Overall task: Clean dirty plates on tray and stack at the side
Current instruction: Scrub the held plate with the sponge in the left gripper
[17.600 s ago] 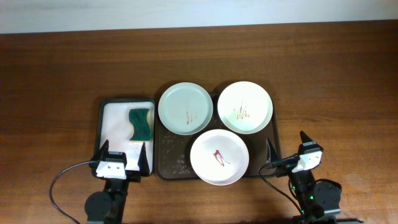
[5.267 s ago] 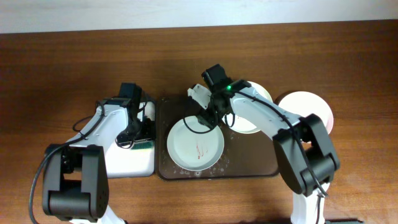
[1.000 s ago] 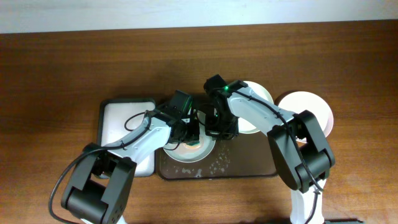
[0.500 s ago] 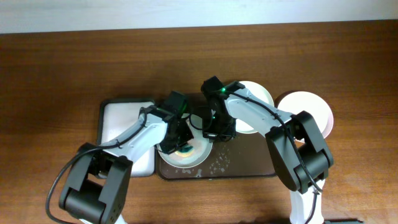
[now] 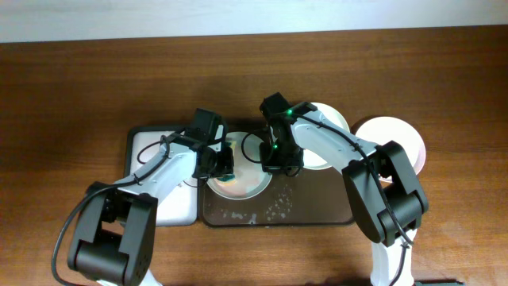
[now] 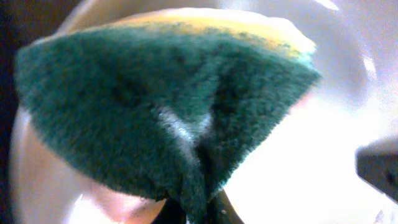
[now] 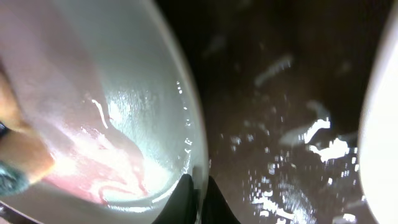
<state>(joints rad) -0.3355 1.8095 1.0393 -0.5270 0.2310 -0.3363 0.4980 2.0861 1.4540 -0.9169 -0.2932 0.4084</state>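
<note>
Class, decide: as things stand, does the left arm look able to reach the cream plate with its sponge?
Probably not: the right arm lies across the way, with the right tool gripping the green plate before the cream plate.

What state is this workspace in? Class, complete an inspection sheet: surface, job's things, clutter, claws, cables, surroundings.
Surface: wooden table.
Job's things: pale green plate on the dark brown tray, pink smear inside; cream plate on the tray, partly under the right arm; white-pinkish plate off the tray, right.
Clutter: small white-lined tray; foam flecks on the dark tray.
Claws: left claw shut on sponge, against the green plate; right claw pinching its rim.
Cables: black cable beside the left arm.
Surroundings: pale wall strip beyond the table.
</note>
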